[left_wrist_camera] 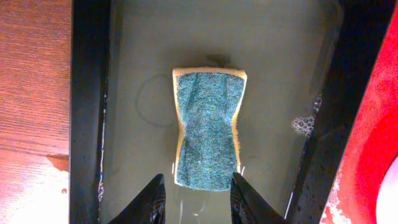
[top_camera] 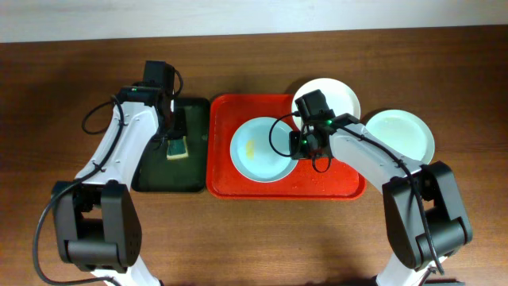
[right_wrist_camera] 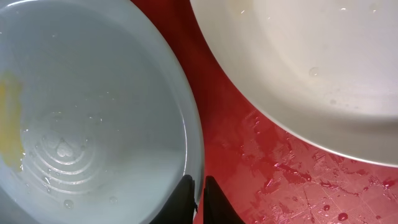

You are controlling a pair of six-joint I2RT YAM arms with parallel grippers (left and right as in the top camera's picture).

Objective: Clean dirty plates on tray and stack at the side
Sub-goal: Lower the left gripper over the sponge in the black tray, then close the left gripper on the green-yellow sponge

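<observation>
Black fingertips of the right gripper (right_wrist_camera: 199,194) sit almost together, one on each side of the thin rim of a pale blue-green plate (right_wrist_camera: 93,124), pinching it at the plate's right edge. That plate is round, shallow and glossy. It lies face up on the floor of the red tray (right_wrist_camera: 249,143), beaded with water and marked by faint rings and a yellow smear (right_wrist_camera: 9,118) on its far side. A white plate (right_wrist_camera: 311,62), smooth and wet, lies just beside it, and only a narrow wedge of wet red plastic separates the two rims. From overhead, the white plate overhangs the tray's far right corner. A second pale plate (top_camera: 399,135) rests on the wooden table (top_camera: 254,238) to the right, off the tray. The tray's long axis runs left to right.

The left gripper (left_wrist_camera: 198,182) hovers above the near end of a sponge (left_wrist_camera: 208,130) with a yellow body, a rough teal face and a pinched waist. The sponge lies lengthwise away from the fingers in the watery dark green tray (left_wrist_camera: 87,112). The gap between the jaws is moderate, and they do not press the sponge.
</observation>
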